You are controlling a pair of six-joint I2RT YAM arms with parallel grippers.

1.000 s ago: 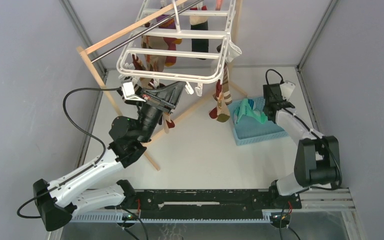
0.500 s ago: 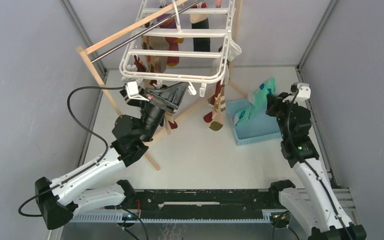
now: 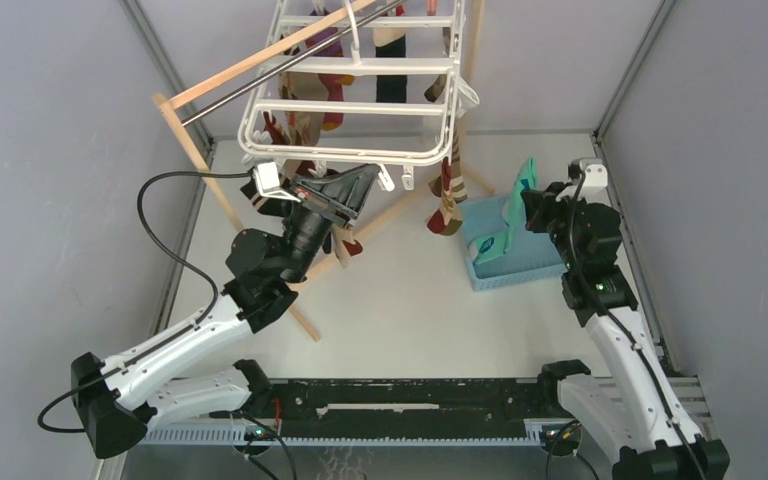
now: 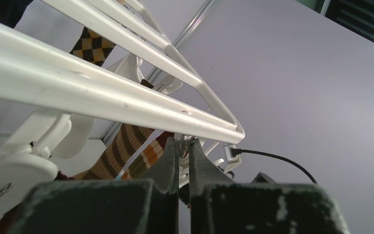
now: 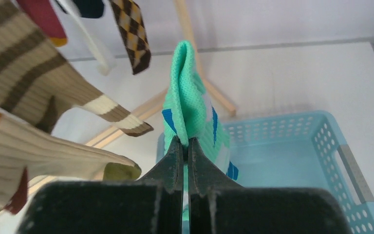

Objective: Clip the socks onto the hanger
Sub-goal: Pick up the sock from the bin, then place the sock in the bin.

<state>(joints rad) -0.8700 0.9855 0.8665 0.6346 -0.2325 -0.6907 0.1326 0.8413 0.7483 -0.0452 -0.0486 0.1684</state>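
Observation:
The white hanger hangs tilted from the wooden pole; its near bar crosses the left wrist view. My left gripper reaches up under the near bar and is shut on a small white hanger clip. My right gripper is shut on the mint-green sock, holding it upright over the blue basket; the sock's fold stands above the fingers. A brown and orange patterned sock dangles from the hanger's near right corner, and also shows in the left wrist view.
A light-blue perforated basket sits on the table right of centre, seen below the sock in the right wrist view. The wooden pole stand spans the back with legs reaching the floor. Several other socks hang from the frame.
My right arm lifted the mint-green sock out of the basket and now holds it a little further left. The hanger and its socks swung slightly. The left gripper stays at the clip.

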